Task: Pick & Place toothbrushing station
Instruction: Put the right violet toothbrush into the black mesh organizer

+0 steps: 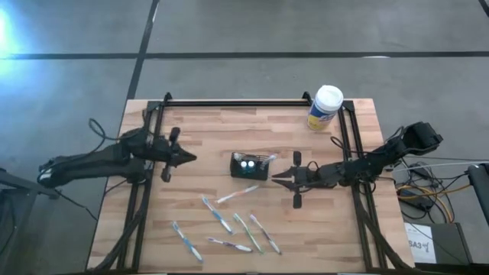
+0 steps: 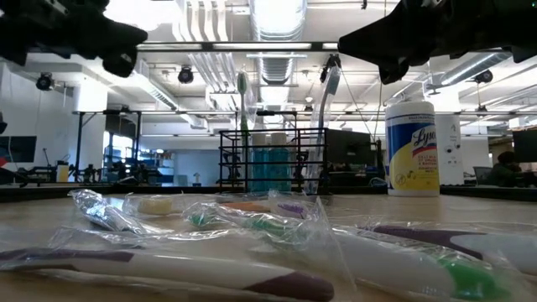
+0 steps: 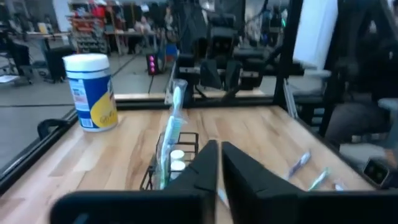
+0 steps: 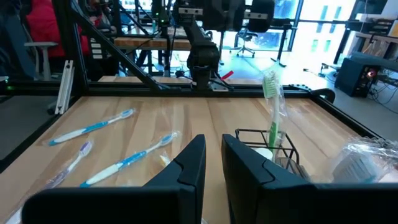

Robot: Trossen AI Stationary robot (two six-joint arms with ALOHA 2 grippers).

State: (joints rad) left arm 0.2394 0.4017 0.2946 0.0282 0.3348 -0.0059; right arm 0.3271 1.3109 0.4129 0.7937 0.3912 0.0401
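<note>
Near the middle of the tabletop [image 1: 191, 126] sits the toothbrushing station [image 1: 252, 166], a black mesh box with two brushes already standing in it. My left end effector [image 1: 191, 159] hangs well to its left, fingers pinched together and empty. My right end effector [image 1: 276, 179] sits just beside the station's right end, fingers narrow with a slim gap, gripping nothing.

For the next pick I judge I should spread the fingers first, descend over a brush's wrapped handle crosswise, and close gently so the film doesn't slip.

I count six wrapped toothbrushes [image 1: 217, 215] lying loose on the wood, one station, and one wipes canister [image 1: 325, 108] at the far edge.
</note>
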